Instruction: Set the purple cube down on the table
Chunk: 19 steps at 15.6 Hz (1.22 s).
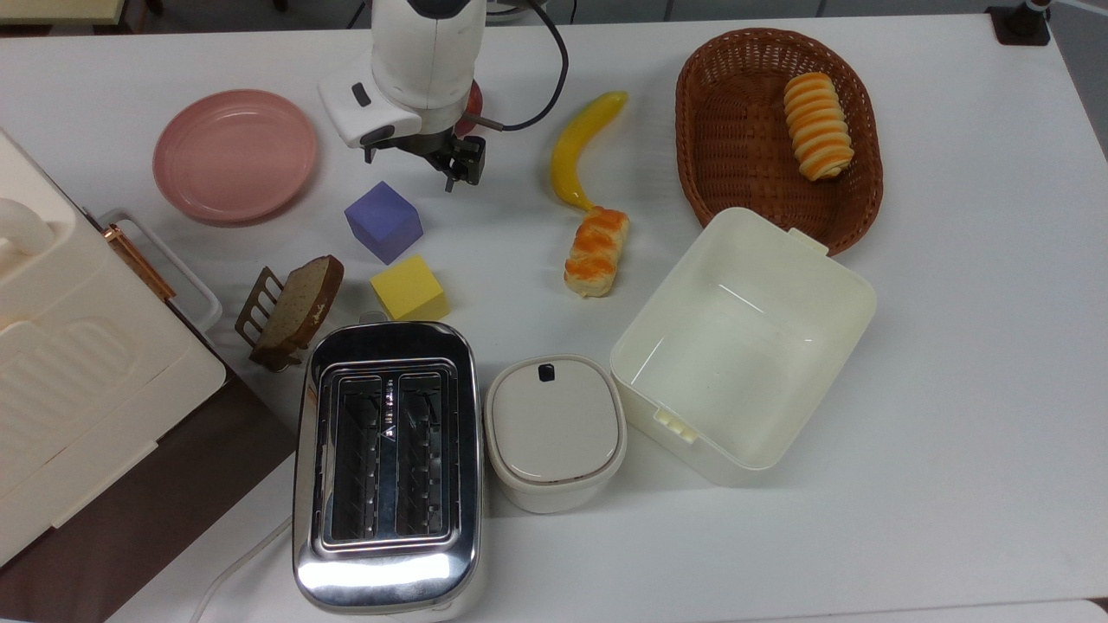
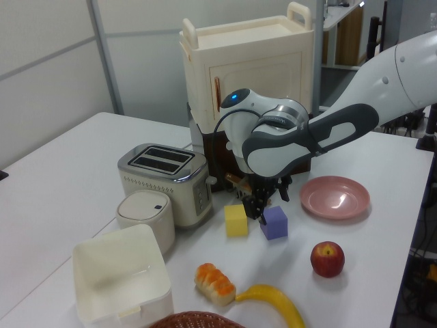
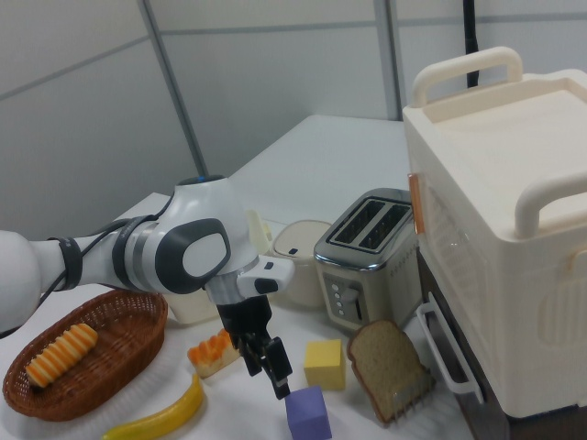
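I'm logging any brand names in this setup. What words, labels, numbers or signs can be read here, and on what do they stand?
No text can be read on anything here.
Toaster: small marks between the slots in the top view, too small to read.
Lidded container: a plain black mark on the lid, no lettering.
Purple cube and yellow cube: plain faces.

Looked like a lab mock-kitchen: white worktop [image 1: 952, 346], grey partition panels [image 3: 275, 82], toaster [image 1: 387, 463] and toy food laid out around a robot arm [image 2: 355, 116].
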{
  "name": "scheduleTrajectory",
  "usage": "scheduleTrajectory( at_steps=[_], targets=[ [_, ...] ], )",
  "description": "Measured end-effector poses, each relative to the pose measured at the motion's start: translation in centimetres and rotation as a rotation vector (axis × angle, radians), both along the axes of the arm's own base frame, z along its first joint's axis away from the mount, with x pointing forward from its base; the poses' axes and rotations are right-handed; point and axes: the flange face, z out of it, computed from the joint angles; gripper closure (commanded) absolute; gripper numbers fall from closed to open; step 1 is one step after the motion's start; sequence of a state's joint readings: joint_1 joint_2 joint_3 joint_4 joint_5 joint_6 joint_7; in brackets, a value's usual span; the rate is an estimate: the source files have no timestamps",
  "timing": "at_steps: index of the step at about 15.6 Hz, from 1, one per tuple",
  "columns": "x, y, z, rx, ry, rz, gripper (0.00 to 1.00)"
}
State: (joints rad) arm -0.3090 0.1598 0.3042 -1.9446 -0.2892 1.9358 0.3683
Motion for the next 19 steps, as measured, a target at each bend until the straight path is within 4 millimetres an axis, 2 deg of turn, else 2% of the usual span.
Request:
scheduleTrajectory(
  at_steps=[2, 4, 8, 10, 14, 16, 19],
  targets=[
    [0.4, 0.0, 0.7, 0.000, -0.016, -0.001, 0.00],
    [0.9, -0.2, 2.2, -0.005, -0.034, -0.006, 0.00],
    [0.9, -1.8, 8.1, -0.035, -0.032, -0.035, 0.00],
    [0.4, -3.5, 10.9, -0.023, -0.061, -0.039, 0.00],
    [-1.4, -7.1, 15.8, 0.114, -0.091, -0.015, 0.00],
    [-2.0, -8.0, 17.7, 0.146, -0.085, -0.004, 0.00],
    [-2.0, -8.1, 19.2, 0.188, -0.107, 0.002, 0.00]
  ],
)
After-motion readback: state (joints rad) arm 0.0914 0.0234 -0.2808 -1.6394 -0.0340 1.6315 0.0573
